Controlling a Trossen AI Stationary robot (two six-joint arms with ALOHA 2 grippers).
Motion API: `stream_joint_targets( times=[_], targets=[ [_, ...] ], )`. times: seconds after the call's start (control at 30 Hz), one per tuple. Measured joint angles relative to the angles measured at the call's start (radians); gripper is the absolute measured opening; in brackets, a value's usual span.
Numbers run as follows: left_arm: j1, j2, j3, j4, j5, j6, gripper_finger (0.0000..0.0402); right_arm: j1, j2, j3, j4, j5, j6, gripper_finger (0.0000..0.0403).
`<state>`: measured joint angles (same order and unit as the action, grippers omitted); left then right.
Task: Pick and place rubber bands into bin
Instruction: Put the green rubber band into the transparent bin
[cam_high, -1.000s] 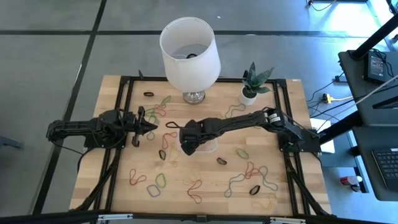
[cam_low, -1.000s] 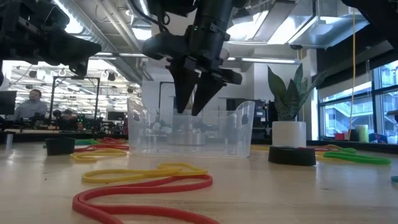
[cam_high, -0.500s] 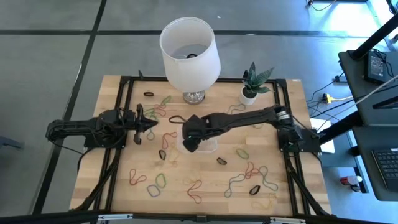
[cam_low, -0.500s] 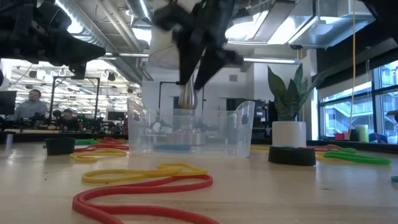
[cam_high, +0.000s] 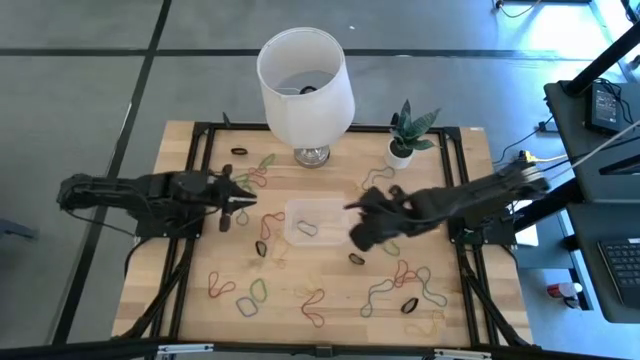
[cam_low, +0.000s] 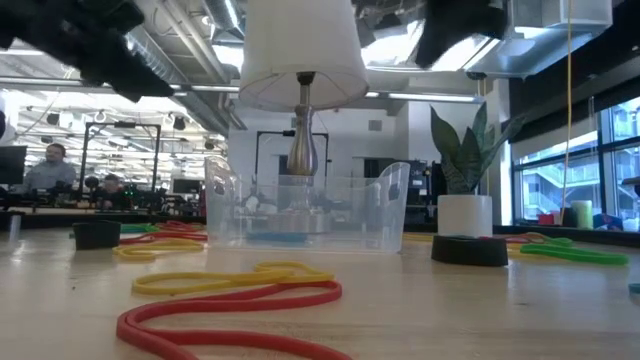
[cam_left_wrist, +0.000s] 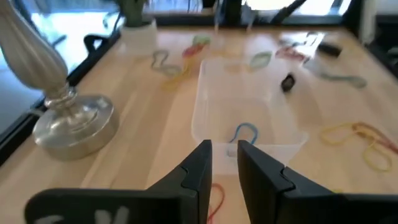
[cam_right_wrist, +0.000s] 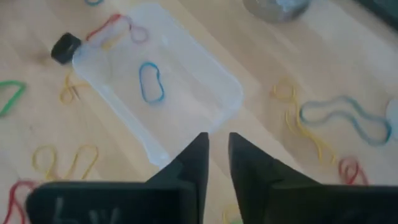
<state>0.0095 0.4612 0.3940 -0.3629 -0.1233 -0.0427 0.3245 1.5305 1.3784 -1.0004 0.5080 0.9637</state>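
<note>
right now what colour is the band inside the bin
Blue; the band in the bin shows best in the right wrist view.

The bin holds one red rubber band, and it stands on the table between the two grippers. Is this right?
Not quite: the colour is wrong. The one rubber band inside the bin is blue, not red, as the right wrist view shows. The rest holds: in the high view the bin stands on the table between the left gripper and the right gripper.

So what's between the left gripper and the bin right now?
In the high view, a few loose rubber bands on bare wood lie between the left gripper and the bin. The left wrist view shows nothing in the narrow gap between its fingertips.
</note>
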Motion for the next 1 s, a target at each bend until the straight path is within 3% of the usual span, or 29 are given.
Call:
stream_joint_targets(
  times=[0.17, 0.33, 0.53, 0.73, 0.83, 1.0],
  targets=[
    [-0.03, 0.196, 0.124, -0.076, -0.139, -0.089, 0.0072, 0.057, -0.193, -0.289, 0.212, 0.007, 0.023, 0.0022],
    [-0.005, 0.358, 0.253, -0.207, -0.218, -0.274, 0.0073, 0.087, -0.359, -0.547, 0.451, 0.0, -0.029, 0.0005],
    [0.112, 0.516, 0.365, -0.466, -0.215, -0.538, 0.0082, 0.052, -0.512, -0.784, 0.721, -0.147, -0.153, 0.0011],
    [0.306, 0.618, 0.36, -0.63, -0.125, -0.711, 0.0124, -0.005, -0.584, -0.866, 0.759, -0.169, -0.163, 0.0011],
    [0.41, 0.678, 0.349, -0.631, -0.062, -0.698, 0.014, -0.026, -0.594, -0.873, 0.75, -0.169, -0.186, 0.0012],
    [0.542, 0.784, 0.349, -0.599, -0.05, -0.593, 0.0146, -0.046, -0.59, -0.873, 0.768, -0.169, -0.165, 0.0012]
  ],
)
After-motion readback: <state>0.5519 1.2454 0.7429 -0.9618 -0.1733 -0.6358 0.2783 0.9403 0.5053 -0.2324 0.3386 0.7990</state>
